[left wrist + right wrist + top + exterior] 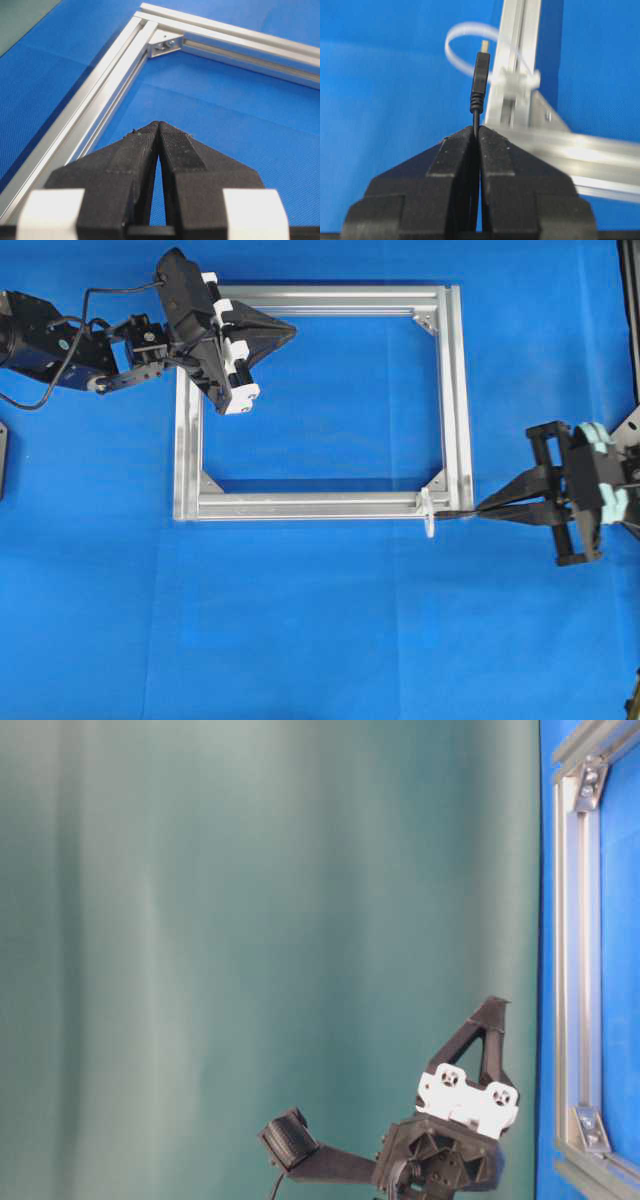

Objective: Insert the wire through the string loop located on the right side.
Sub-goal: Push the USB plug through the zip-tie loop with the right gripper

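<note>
From overhead, a silver frame (pixel 322 400) lies flat on the blue desk (pixel 320 640). The left claw (pixel 290 332) sits over the frame's upper left corner with its jaws pressed together and nothing between them. The right claw (pixel 478 509) points leftward just beside the frame's lower right corner, pinching the wire (pixel 455 513), whose tip nearly reaches the string loop (pixel 429 515) fastened at that corner. The table-level view shows only the left claw (pixel 495 1008) against a green backdrop and the frame (pixel 570 970) at the right edge. The left wrist view shows the left claw (pixel 158 125) shut and empty above the blue cloth inside the frame (pixel 100 95). The right wrist view shows the right claw (pixel 476 131) clamped on the wire (pixel 480 80), its plug standing before the white string loop (pixel 465 47) tied to the frame's bar (pixel 517 60).
</note>
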Available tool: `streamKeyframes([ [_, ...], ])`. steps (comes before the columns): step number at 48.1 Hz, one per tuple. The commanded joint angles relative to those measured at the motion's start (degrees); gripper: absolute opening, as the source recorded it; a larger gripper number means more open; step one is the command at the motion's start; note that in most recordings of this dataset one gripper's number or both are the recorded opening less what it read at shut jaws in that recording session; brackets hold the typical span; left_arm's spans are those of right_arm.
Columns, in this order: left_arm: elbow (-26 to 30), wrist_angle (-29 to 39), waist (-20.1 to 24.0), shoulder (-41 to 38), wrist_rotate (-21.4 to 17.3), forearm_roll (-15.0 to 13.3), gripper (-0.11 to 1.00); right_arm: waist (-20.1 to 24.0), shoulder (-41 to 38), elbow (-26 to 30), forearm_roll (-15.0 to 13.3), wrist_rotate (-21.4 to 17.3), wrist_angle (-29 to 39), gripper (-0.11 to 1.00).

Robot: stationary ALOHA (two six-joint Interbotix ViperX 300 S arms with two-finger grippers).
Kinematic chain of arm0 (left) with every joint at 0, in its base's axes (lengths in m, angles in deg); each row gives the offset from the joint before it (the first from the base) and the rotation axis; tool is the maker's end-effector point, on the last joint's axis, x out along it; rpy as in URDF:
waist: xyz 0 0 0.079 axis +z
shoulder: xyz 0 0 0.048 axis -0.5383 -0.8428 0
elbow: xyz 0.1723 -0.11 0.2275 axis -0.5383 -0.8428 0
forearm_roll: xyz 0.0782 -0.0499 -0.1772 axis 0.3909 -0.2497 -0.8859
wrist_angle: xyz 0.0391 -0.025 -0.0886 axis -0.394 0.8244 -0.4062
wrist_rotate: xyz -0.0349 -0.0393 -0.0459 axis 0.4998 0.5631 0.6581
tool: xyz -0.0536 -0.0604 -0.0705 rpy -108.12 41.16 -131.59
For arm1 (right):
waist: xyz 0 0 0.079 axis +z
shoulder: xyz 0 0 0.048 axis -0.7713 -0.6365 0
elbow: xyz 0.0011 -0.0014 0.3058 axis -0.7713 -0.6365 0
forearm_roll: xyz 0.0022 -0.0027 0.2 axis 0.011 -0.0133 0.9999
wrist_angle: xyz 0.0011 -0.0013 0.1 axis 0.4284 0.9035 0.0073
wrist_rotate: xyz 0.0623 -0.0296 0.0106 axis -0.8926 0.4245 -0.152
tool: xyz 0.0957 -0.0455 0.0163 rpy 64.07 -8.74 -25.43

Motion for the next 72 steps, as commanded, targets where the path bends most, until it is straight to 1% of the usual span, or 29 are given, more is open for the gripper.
streamKeyframes([
  [1, 1.1, -0.8, 0.1, 1.7, -0.1, 0.3, 0.0, -0.4, -3.6, 2.6, 0.2, 0.0, -3.0, -0.04],
  [8, 1.0, -0.8, 0.0, 1.7, -0.1, 0.4, 0.0, -0.8, -8.7, 5.7, 0.2, 0.1, -4.4, -0.04],
  [16, 0.9, -0.8, -0.6, 1.7, -0.1, 0.4, 0.0, -1.4, -12.1, 8.4, 0.3, 0.1, -4.5, -0.04],
  [29, 0.4, -1.8, -1.6, 1.8, -0.1, 0.4, 0.0, -1.6, -12.9, 9.2, 0.3, 0.1, -4.6, -0.04],
  [36, 0.2, -2.1, -3.0, 1.8, 0.0, 0.4, 0.0, -1.5, -12.9, 9.2, 0.3, 0.2, -4.4, -0.04],
  [44, -0.2, -2.1, -7.6, 1.8, 0.8, 0.4, 0.0, -1.6, -12.9, 9.2, 0.4, 0.1, -4.3, -0.04],
  [59, -0.5, -1.9, -21.1, 1.8, 1.1, 0.4, 0.0, -1.6, -12.9, 9.2, 0.3, 0.1, -4.3, -0.04],
  [67, -0.4, -1.8, -24.8, 1.8, 1.1, 0.3, 0.0, -1.6, -13.0, 9.3, 0.3, 0.1, -4.2, -0.04],
  [72, -0.6, -1.6, -25.5, 1.8, 1.1, 0.2, 0.0, -1.5, -13.0, 9.3, 0.4, 0.1, -4.2, -0.04],
])
